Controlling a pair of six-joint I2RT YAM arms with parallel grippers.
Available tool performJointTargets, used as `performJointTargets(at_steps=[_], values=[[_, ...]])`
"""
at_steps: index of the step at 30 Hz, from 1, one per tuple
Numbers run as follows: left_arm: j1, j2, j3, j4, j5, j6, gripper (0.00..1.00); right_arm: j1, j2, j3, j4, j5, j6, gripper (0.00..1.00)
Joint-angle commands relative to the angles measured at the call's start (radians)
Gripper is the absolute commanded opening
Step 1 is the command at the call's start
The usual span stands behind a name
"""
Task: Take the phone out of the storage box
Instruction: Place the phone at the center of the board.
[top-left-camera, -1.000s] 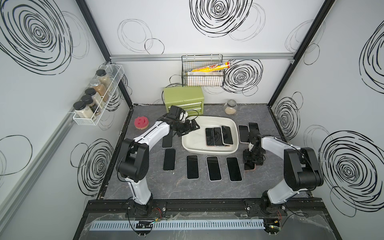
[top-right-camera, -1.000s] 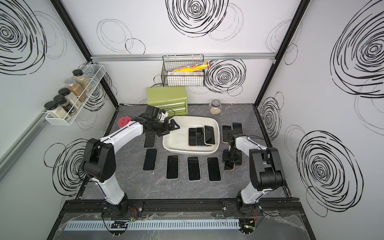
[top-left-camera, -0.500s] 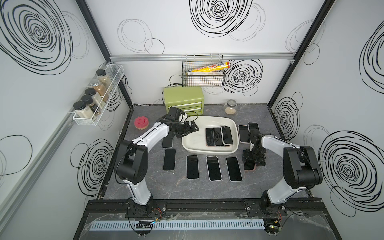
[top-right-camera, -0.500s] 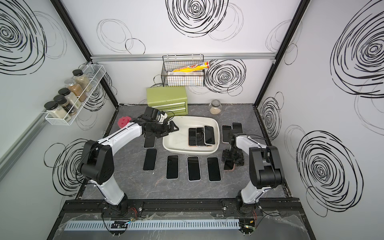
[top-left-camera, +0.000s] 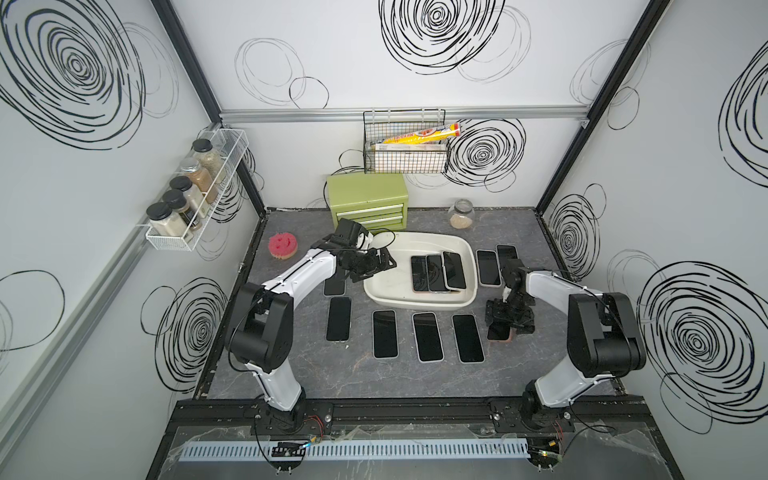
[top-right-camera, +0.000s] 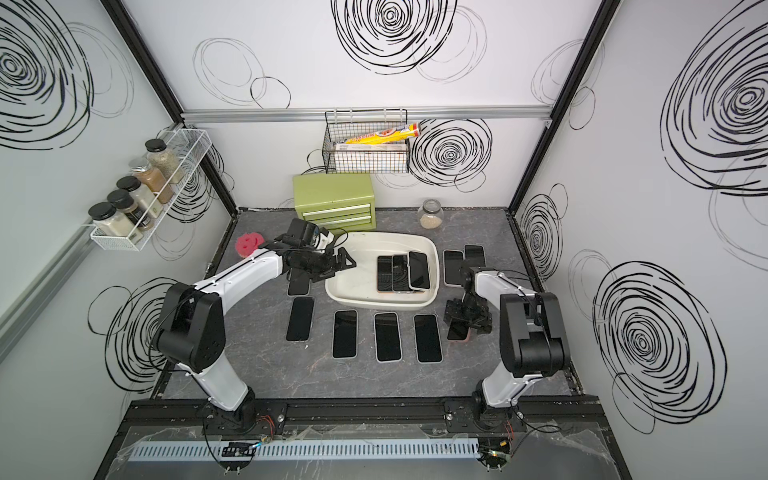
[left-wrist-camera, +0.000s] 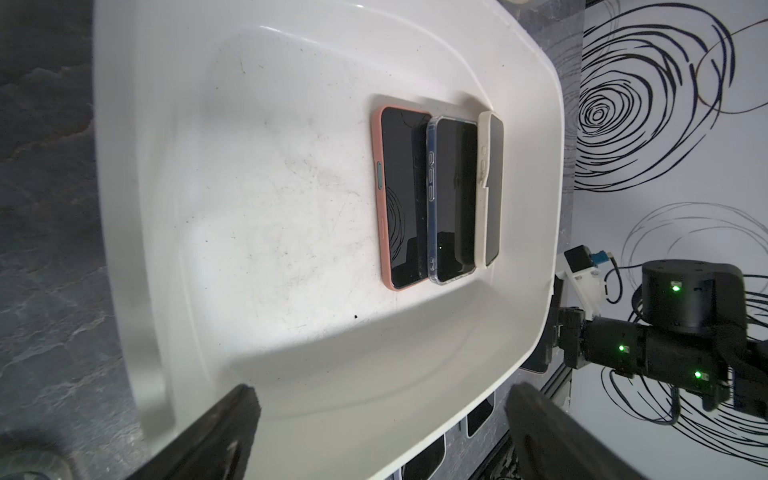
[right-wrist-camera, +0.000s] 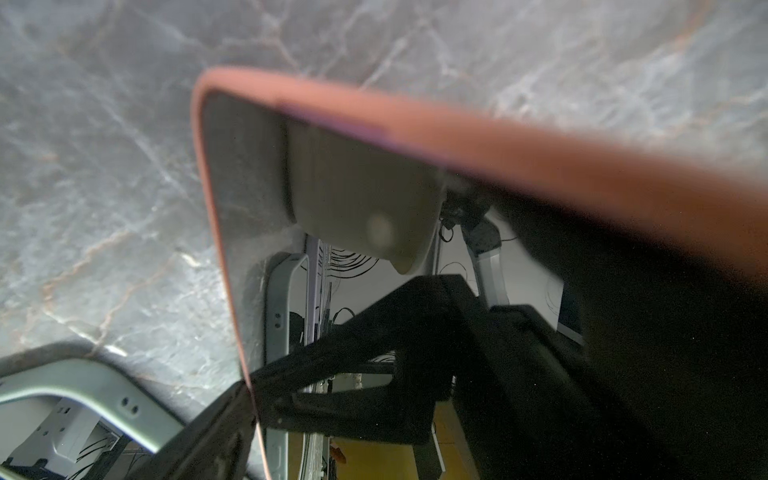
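Eased left hand a touch toward the front, along the storage box's left end; fingers wide, nothing between them. Straight ahead of it, against the box's far wall: three phones side by side, overlapping, still inside. Under right hand, on the surface outside the box: salmon-cased phone. Cannot tell whether gripped or released.

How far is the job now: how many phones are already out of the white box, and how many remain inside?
Done: seven phones lie flat on the table outside the storage box. In progress: the pink-cased phone is under the right tool, beside the box; whether it is released I cannot tell. Left: three phones lie in the box, and the open left tool hovers over its end.
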Motion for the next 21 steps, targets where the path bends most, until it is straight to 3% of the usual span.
performJointTargets(at_steps=[1, 21], values=[[0.009, -0.042, -0.020, 0.022, 0.014, 0.018, 0.99, -0.036, 0.030, -0.040, -0.017, 0.113, 0.017, 0.93], [0.009, -0.069, -0.058, 0.009, 0.012, 0.022, 0.99, -0.098, -0.052, -0.051, 0.003, -0.043, -0.032, 0.96]])
